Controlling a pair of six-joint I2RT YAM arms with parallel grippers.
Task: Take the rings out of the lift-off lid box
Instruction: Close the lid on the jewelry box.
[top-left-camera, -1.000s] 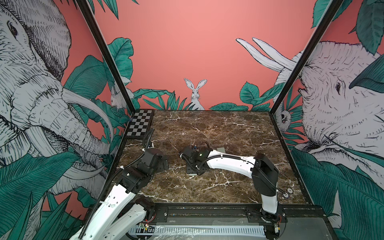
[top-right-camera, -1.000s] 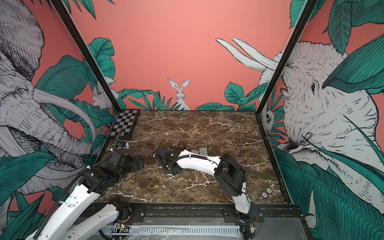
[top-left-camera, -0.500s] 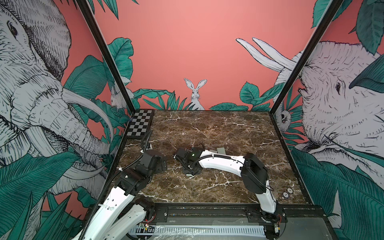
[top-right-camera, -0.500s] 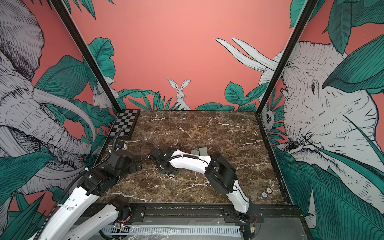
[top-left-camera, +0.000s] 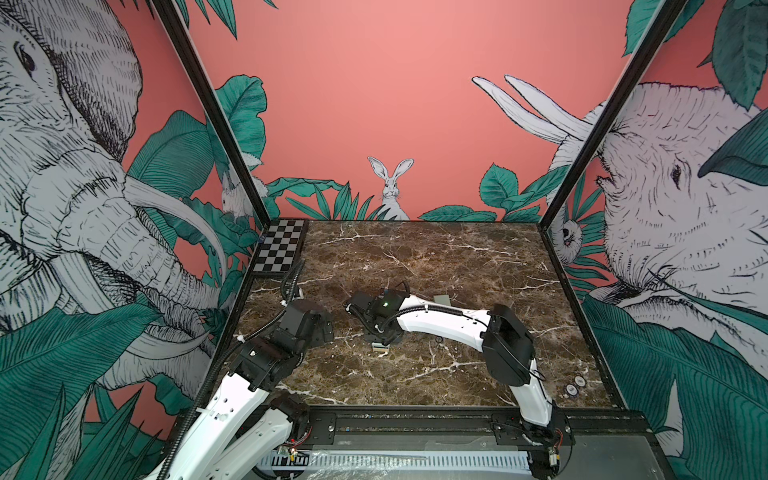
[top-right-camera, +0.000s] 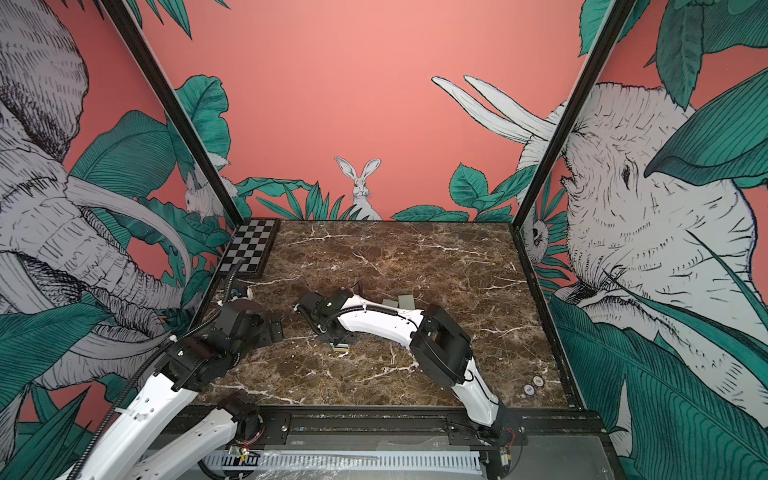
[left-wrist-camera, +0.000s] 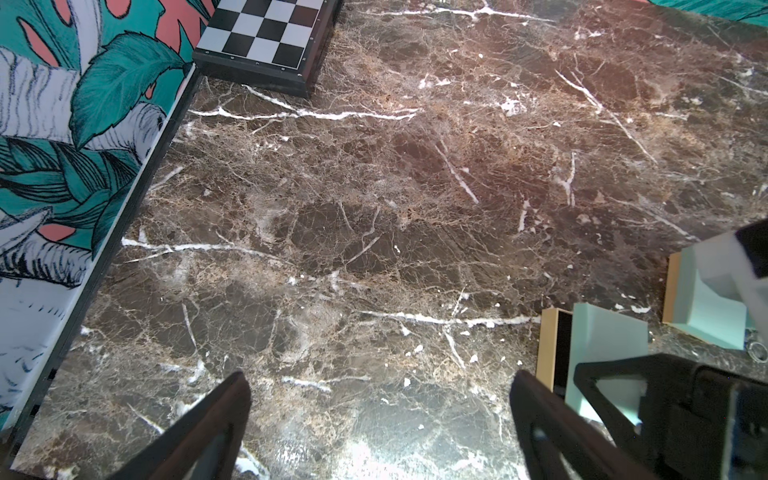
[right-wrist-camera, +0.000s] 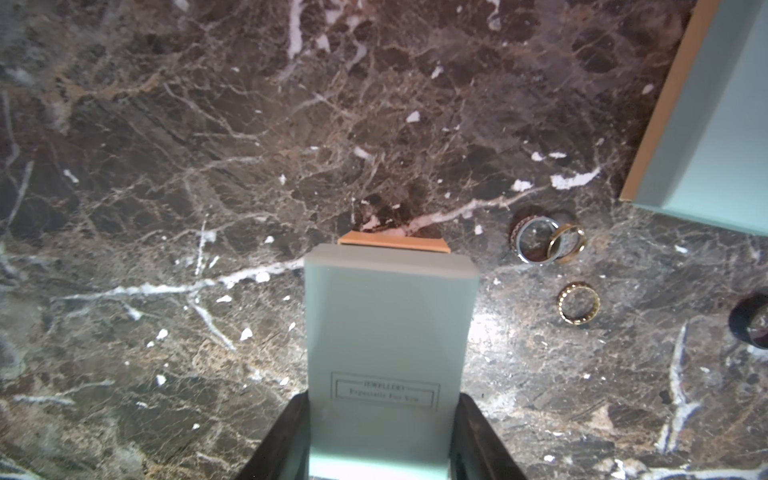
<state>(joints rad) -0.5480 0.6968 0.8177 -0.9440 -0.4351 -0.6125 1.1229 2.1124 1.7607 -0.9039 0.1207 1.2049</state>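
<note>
In the right wrist view my right gripper (right-wrist-camera: 380, 409) is shut on a mint-green box (right-wrist-camera: 388, 328) printed JEWELLERY, its tan rim facing away. Several rings lie loose on the marble beside it: a silver and a gold ring overlapping (right-wrist-camera: 548, 241), a gold beaded ring (right-wrist-camera: 579, 302) and a dark ring (right-wrist-camera: 752, 326). A second mint-green box part (right-wrist-camera: 706, 116) lies further off. In a top view the right gripper (top-left-camera: 380, 343) holds the box low at mid-table. My left gripper (left-wrist-camera: 380, 378) hangs open over bare marble to the left (top-left-camera: 324, 328), apart from the box (left-wrist-camera: 602, 345).
A black-and-white chessboard (top-left-camera: 279, 247) lies in the back left corner. Two small round tokens (top-left-camera: 574, 384) sit near the front right edge. Printed walls close the table on three sides, and a black rail runs along the front.
The right arm has shifted a little to the left with the box still in its jaws, then held nearly still. The left arm has not moved.
</note>
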